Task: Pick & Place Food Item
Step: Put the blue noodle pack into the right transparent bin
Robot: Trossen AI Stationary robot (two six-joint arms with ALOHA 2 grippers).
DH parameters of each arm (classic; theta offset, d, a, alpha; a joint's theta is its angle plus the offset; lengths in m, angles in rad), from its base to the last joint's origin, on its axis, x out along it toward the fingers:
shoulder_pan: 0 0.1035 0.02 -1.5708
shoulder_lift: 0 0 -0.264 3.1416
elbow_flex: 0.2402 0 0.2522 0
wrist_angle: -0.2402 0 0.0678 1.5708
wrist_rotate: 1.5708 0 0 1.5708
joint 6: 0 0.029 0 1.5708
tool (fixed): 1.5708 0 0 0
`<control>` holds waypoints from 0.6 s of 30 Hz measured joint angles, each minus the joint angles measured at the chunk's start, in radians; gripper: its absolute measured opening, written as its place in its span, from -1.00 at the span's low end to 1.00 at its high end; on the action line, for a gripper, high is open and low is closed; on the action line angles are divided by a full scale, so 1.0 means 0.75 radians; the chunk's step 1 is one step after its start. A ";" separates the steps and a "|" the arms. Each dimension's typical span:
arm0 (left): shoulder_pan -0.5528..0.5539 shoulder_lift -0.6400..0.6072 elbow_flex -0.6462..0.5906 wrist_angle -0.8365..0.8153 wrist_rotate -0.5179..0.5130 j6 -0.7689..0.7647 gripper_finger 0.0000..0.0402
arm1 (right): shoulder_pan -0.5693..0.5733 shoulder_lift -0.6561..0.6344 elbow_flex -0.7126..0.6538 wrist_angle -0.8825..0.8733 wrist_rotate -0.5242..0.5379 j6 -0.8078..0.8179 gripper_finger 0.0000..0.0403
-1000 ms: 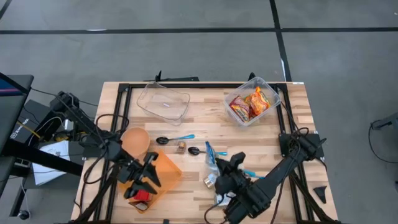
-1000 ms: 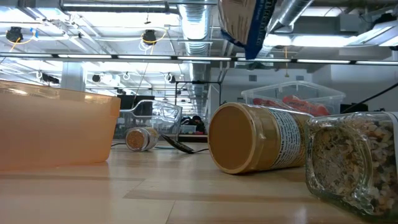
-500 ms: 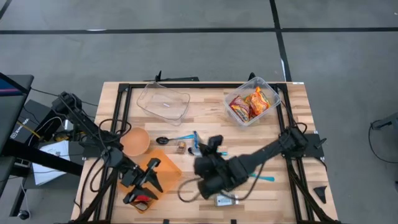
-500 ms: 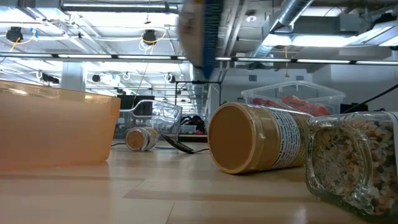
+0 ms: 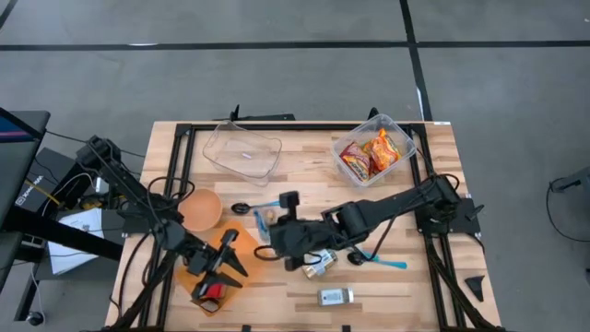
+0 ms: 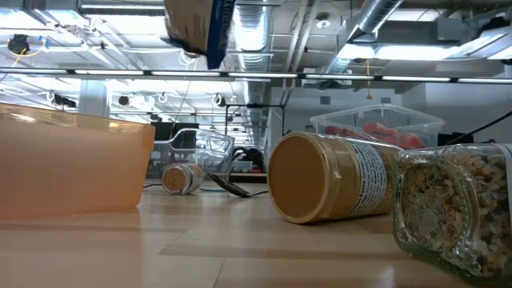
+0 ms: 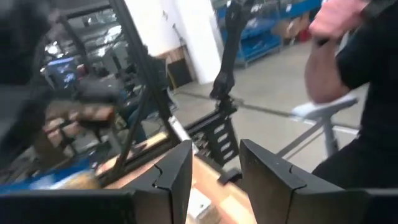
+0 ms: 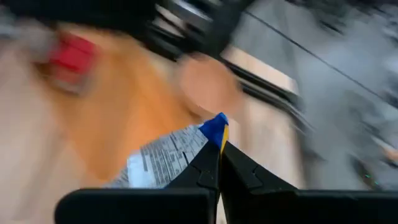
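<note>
Over the orange tray [image 5: 241, 251], the right claw [image 5: 277, 233] pinches a snack packet [image 8: 168, 160]; the left claw [image 5: 224, 261], partly open, hangs nearby.

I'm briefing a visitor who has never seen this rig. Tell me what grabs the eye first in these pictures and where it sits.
The right gripper stands out first: shut on a blue-edged snack packet, it holds the packet in the air above the middle of the wooden table, next to the orange tray. The left gripper hovers open over that tray at the table's front left. In the back right corner sits a clear tub of bright red and orange packets.
</note>
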 joint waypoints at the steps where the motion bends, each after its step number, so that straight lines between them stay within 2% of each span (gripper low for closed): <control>1: 0.000 -0.007 0.000 -0.020 -0.017 0.015 -0.37 | -0.006 -0.003 -0.001 0.010 -0.055 -0.018 -1.00; 7: 0.001 -0.053 0.000 -0.059 -0.043 0.025 -0.37 | -0.079 -0.005 -0.003 0.051 -0.241 -0.044 -1.00; 13: 0.001 -0.088 0.000 -0.130 -0.043 0.022 -0.37 | -0.244 -0.007 -0.003 -0.040 -0.276 -0.028 -1.00; 18: 0.001 -0.088 0.000 -0.139 -0.043 0.022 -0.37 | -0.412 -0.096 -0.002 -0.148 -0.391 -0.030 -1.00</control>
